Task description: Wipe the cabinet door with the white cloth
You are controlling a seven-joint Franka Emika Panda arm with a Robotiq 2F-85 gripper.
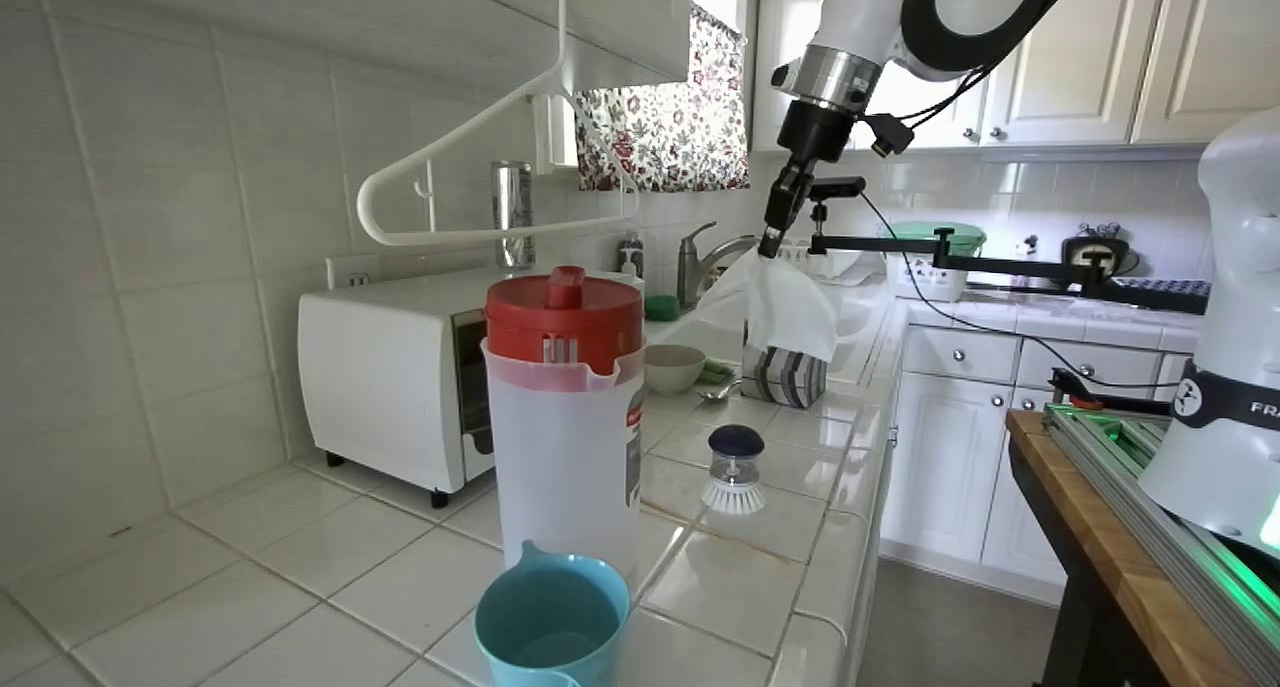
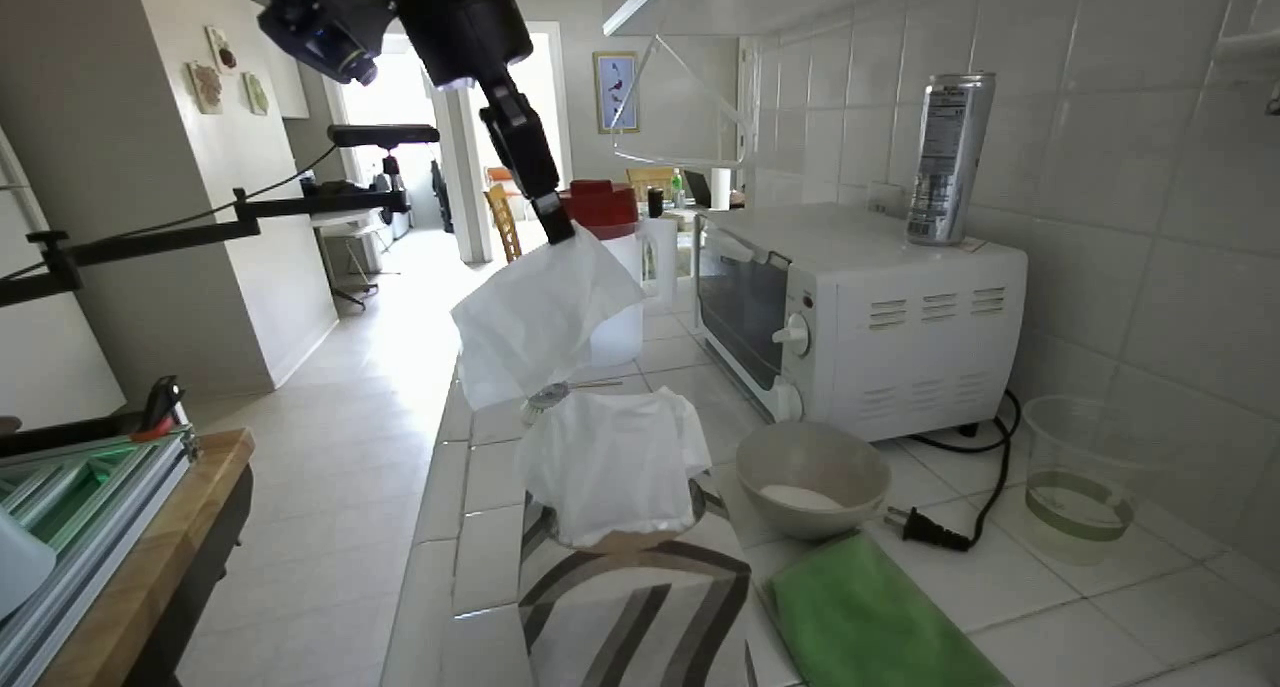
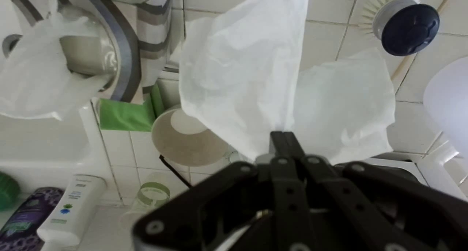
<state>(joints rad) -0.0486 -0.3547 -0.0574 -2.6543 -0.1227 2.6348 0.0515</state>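
Note:
The white cloth is a thin, tissue-like sheet; it hangs in both exterior views (image 1: 790,302) (image 2: 540,317) and spreads in two flaps in the wrist view (image 3: 248,79). My gripper (image 1: 771,239) is shut on its upper part and holds it above the counter; the gripper also shows in an exterior view (image 2: 558,225) and the wrist view (image 3: 283,137). White cabinet doors show in an exterior view: a lower door (image 1: 945,467) and an upper door (image 1: 1065,57) at the back, apart from the cloth. Which door the task means cannot be told.
A striped tissue box (image 2: 630,607) with a white sheet sticking out stands near the cloth. A brush (image 1: 735,462), red-lidded pitcher (image 1: 565,447), blue cup (image 1: 552,617), bowl (image 2: 812,472) and toaster oven (image 2: 915,337) are on the counter. A hanger (image 1: 490,235) hangs overhead.

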